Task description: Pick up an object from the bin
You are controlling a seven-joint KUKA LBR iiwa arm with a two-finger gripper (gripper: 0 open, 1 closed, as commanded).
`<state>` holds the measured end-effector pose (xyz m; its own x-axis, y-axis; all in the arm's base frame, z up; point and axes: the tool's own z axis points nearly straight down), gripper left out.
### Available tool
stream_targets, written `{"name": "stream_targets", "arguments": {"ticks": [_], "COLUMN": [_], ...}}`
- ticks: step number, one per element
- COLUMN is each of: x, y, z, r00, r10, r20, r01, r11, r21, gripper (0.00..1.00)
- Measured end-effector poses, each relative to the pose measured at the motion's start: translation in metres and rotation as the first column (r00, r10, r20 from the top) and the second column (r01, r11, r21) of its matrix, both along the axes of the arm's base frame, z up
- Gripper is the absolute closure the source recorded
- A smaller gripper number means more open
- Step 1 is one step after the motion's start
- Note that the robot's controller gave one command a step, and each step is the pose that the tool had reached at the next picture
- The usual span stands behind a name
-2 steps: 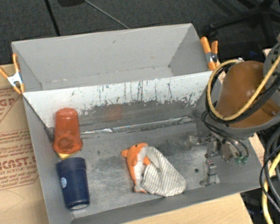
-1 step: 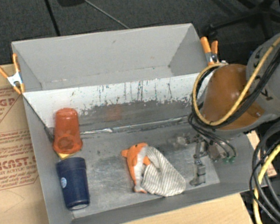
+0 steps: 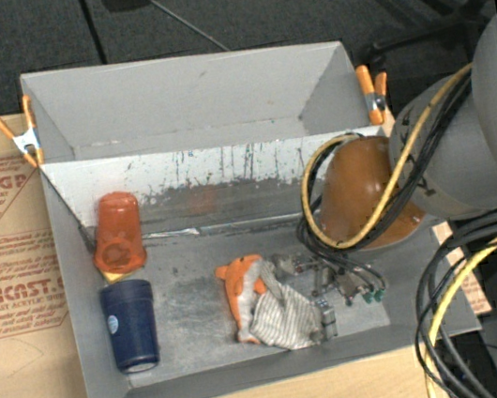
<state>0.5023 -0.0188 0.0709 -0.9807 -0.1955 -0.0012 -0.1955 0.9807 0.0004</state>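
Note:
My gripper reaches down at the bin's front right, its metal fingers low by the floor. Its tips sit at the right edge of a grey-and-white crumpled cloth, touching or nearly touching it. Just left of the cloth, partly under it, lies an orange-and-white soft toy. The frame does not reveal whether anything is between the fingers.
An orange plastic cup lies on its side at the bin's left wall. A dark blue cup lies below it near the front left corner. The arm with its orange cover and cables fills the bin's right side.

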Motion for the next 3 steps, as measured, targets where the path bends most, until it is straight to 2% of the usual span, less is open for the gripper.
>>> {"name": "stream_targets", "arguments": {"ticks": [1,2,3], "x": [-0.013,-0.013,0.007], "y": [0.055,0.055,0.057], "z": [0.004,0.004,0.122], "r00": [0.987,0.987,0.991], "r10": [-0.163,-0.163,-0.136], "r20": [-0.002,-0.001,0.0], "r01": [0.163,0.163,0.136], "r11": [0.987,0.987,0.991], "r21": [0.0,0.0,0.0], "gripper": [1.0,1.0,1.0]}}
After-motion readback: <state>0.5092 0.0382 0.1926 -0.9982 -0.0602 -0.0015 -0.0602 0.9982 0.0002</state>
